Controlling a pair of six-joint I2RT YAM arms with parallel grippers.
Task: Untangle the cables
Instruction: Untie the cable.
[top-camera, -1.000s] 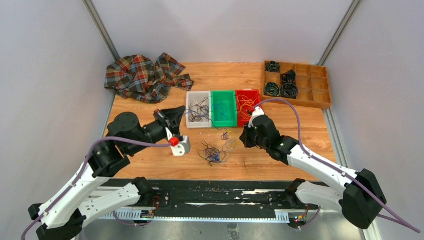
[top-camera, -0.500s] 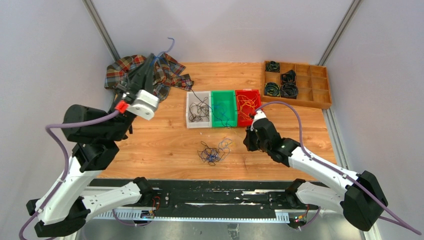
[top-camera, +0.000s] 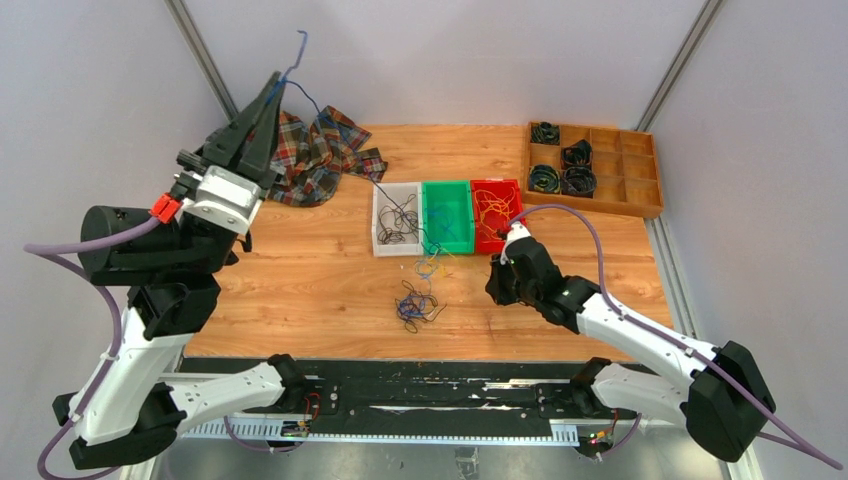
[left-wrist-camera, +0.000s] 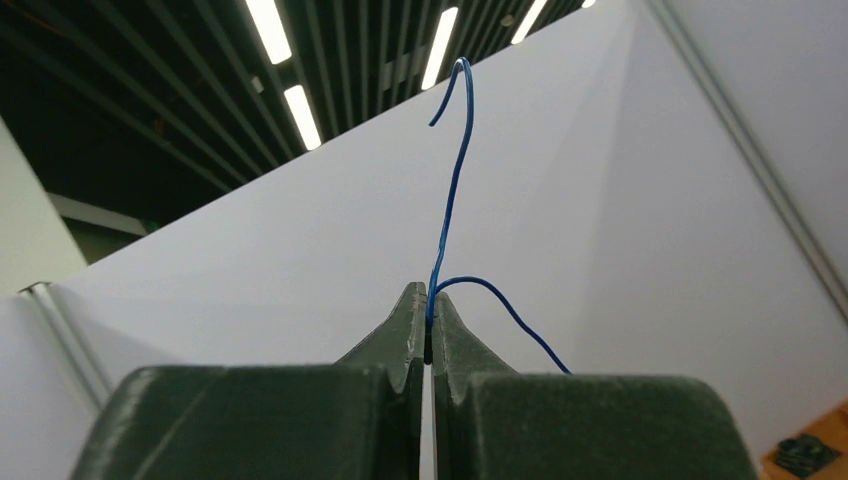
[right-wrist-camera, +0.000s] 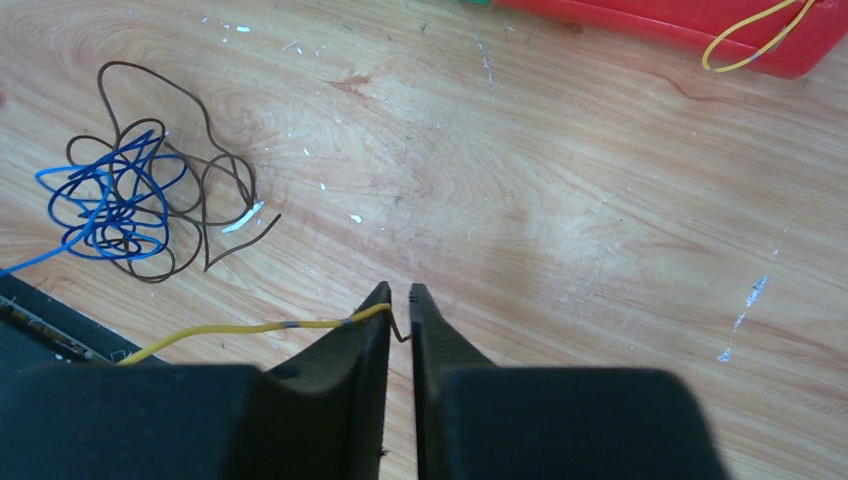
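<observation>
So, binned: some cables (top-camera: 492, 208).
Left gripper (left-wrist-camera: 428, 292): pinching blue cable (left-wrist-camera: 452, 180).
Right gripper (right-wrist-camera: 400, 292): slightly parted, at yellow cable (right-wrist-camera: 250, 327).
Remaining: tangle (top-camera: 415, 305), six o'clock of bins (top-camera: 446, 184).

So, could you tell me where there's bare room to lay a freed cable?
Bare wood left of the white bin, in front of the plaid cloth, and in front of the wooden tray. Crowded around the tangle and right fingers.

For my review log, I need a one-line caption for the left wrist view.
Left claw shut on a blue wire, high against the white wall.
</observation>
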